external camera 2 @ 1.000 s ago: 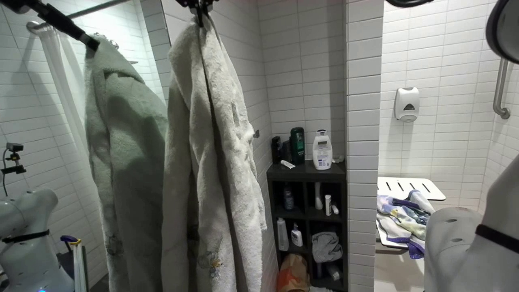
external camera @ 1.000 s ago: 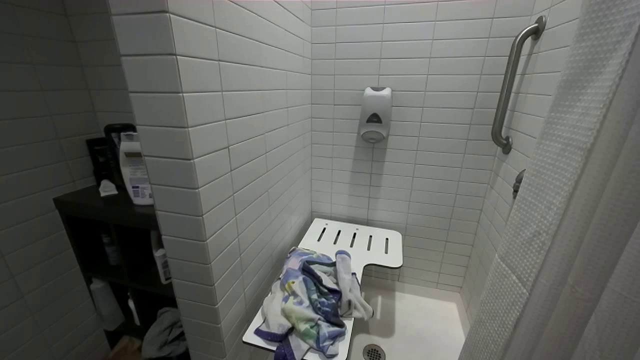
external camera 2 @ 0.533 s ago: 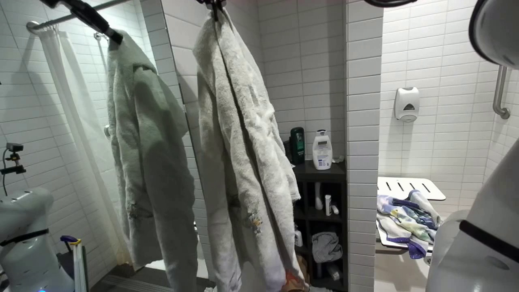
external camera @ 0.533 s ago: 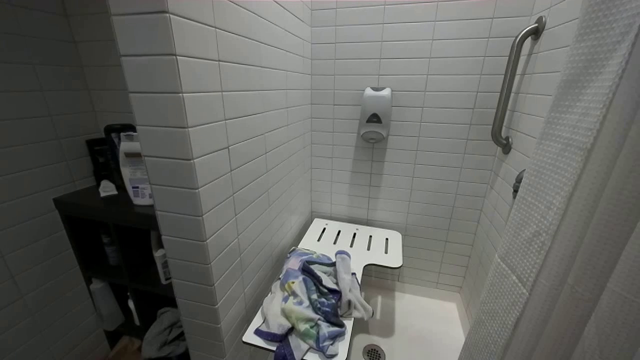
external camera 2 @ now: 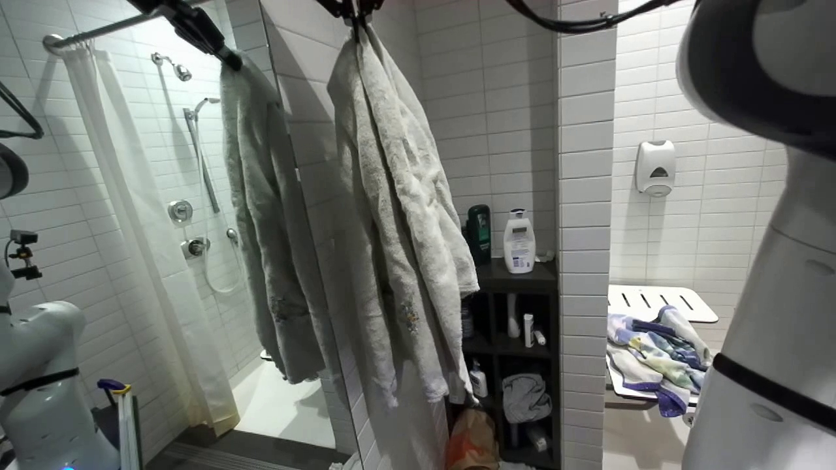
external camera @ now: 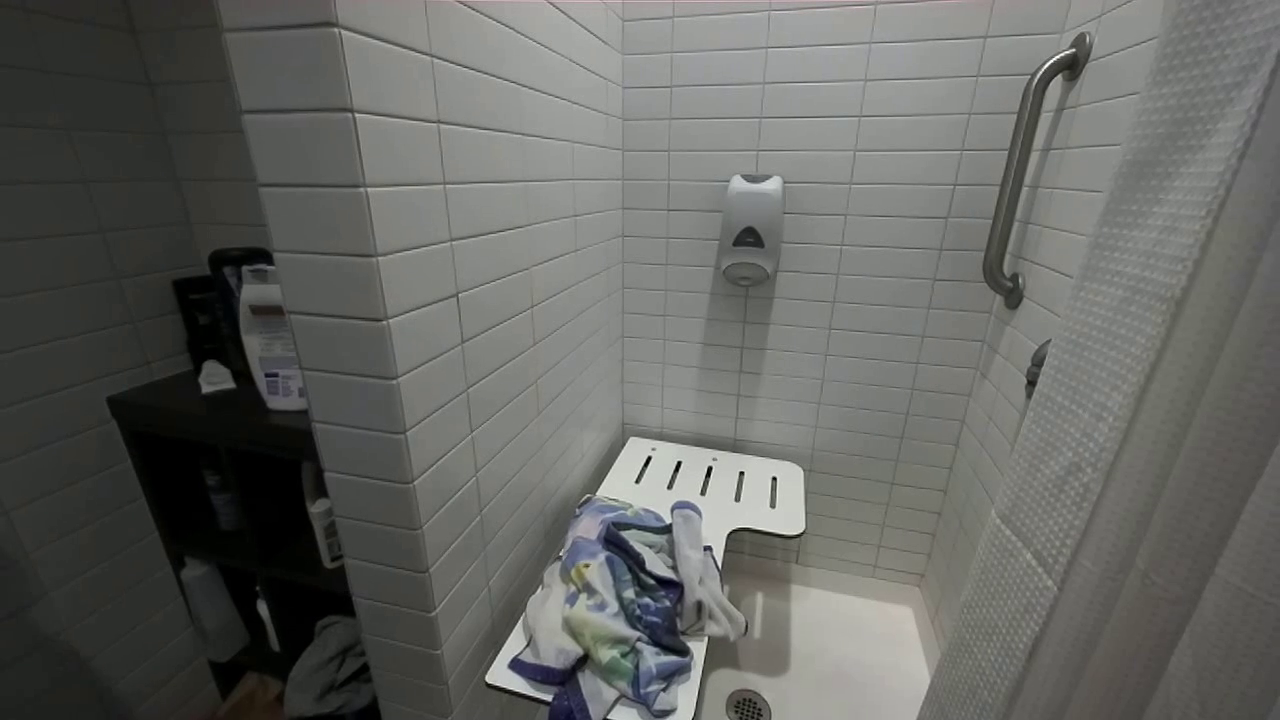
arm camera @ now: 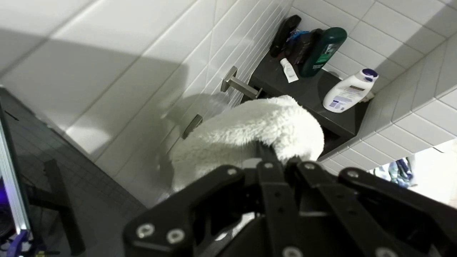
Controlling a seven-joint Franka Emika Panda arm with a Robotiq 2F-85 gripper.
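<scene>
Gripper (external camera 2: pixel 358 26): shifted toward 3 o'clock in an exterior view
Cream cloth (external camera 2: pixel 401 202): likewise, its bottom now showing
Arm (external camera 2: pixel 764 261): swung toward 9 o'clock
Cable (external camera 2: pixel 575 27): lower

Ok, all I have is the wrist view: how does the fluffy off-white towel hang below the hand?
Observer: In an exterior view, the fluffy off-white towel falls in long folds below the hand.
Operator: Near the right side of my view I catch a blue-and-white patterned cloth. What is it lying on?
Observer: On a white slotted bench, as both exterior views show.
Operator: And what is inside the black wooden-looking shelf unit?
Observer: An exterior view shows a bundled grey cloth in it.
</scene>
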